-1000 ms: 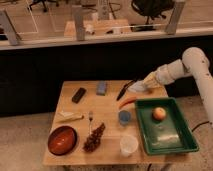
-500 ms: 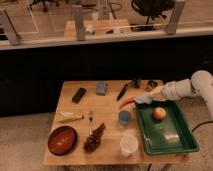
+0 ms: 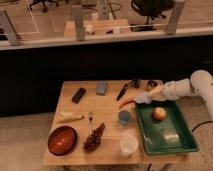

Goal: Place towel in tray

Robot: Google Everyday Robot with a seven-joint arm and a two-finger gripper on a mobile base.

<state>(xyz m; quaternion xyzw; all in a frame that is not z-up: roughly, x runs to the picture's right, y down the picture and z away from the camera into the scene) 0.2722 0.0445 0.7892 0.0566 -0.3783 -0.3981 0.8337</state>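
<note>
Wooden table, your largest item, stands on a pale floor in front of a dark low wall topped with glazing.

Green tray sits on the table's right side, its long edge running front to back. An orange-coloured round fruit lies inside it, towards the back.

White robot arm reaches in from the right edge of your view, above the tray's back corner.

Red-brown bowl sits at the front left of the table. Just to its right you have a bunch of dark red grapes, and a fork lies behind that.

Clear plastic cup stands at the front, just left of the tray. A small blue cup stands behind it.

Gripper is at the tray's back left corner, over the rim. You will see a pale grey-blue bundle right at its tip, which looks like the towel; I cannot tell from this view how the grip is set on it.

An orange-red carrot-like object lies just left of the towel.

Back row, left to right: black block, blue-grey sponge, dark tool.
</note>
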